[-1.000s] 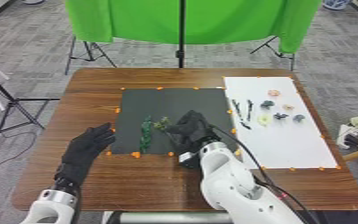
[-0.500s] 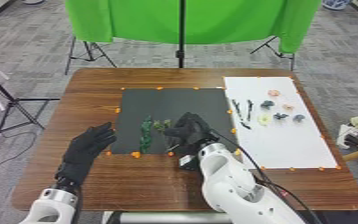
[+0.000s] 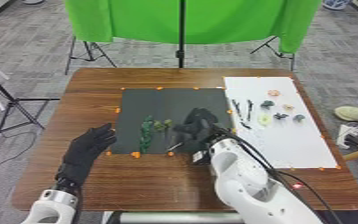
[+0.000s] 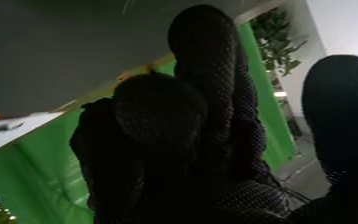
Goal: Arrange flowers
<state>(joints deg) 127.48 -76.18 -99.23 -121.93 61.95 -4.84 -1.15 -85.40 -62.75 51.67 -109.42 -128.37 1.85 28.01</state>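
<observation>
Flowers are lying to the right of the robot's right hand (image 3: 198, 123), scattered over a white sheet (image 3: 286, 145). Farthest out from the hand, a peach bloom (image 3: 273, 93) is sitting near the sheet's far end, with a dark bluish bloom (image 3: 267, 104) and a smaller pinkish bloom (image 3: 288, 107) lying a little nearer. Two more bluish blooms (image 3: 299, 118) are lying side by side, and a pale yellow-green bloom (image 3: 264, 119) is resting between them and the hand. Dark slender stems (image 3: 249, 109) are lying on the same sheet, closer to the hand than the blooms.

Right hand is hanging low over the right part of a black mat (image 3: 144, 102). Its fingers are mostly curled closed, thumb standing apart from them, nothing seen in its grasp; whether it is touching the mat, cannot tell.

Just left of that hand, a small green sprig (image 3: 161, 124) is lying on the mat; a long leafy green stem (image 3: 146, 132) is stretching out farther left, between the two hands. A short pale stick (image 3: 175, 146) is lying near the right hand, on the robot's side.

Left hand (image 3: 88, 144) is resting open beside the mat's left edge, fingers slightly spread, holding nothing.
</observation>
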